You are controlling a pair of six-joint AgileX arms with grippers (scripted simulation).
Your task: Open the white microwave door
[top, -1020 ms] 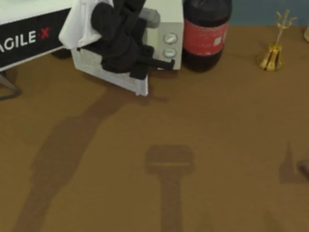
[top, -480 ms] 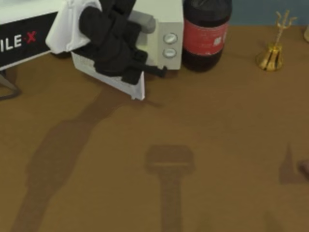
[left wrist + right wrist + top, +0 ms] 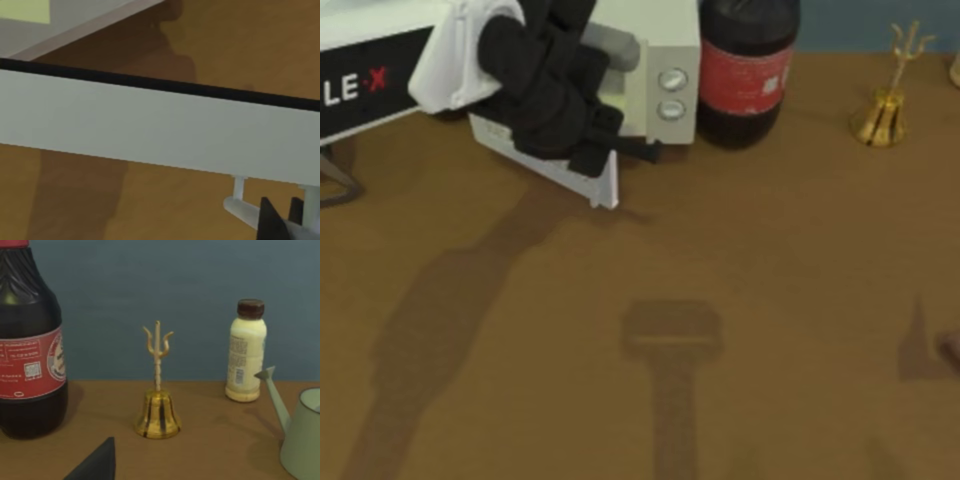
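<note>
Gripping the door [image 3: 555,160] handle [image 3: 240,210], left fingers [image 3: 272,225] closed around it, door swung partly open

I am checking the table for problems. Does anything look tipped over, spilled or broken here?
Nothing stands out. The door of the white microwave is swung partly open with the left pincer at it, as the task needs. The dark bottle and golden bell stand upright, with no spill.

Top view looking down on the table [image 3: 740,260], left wrist view pressed close against the door [image 3: 150,130] edge, right wrist view level towards the back wall, sharing the bottle [image 3: 748,65] and bell [image 3: 158,412] with the top view.
</note>
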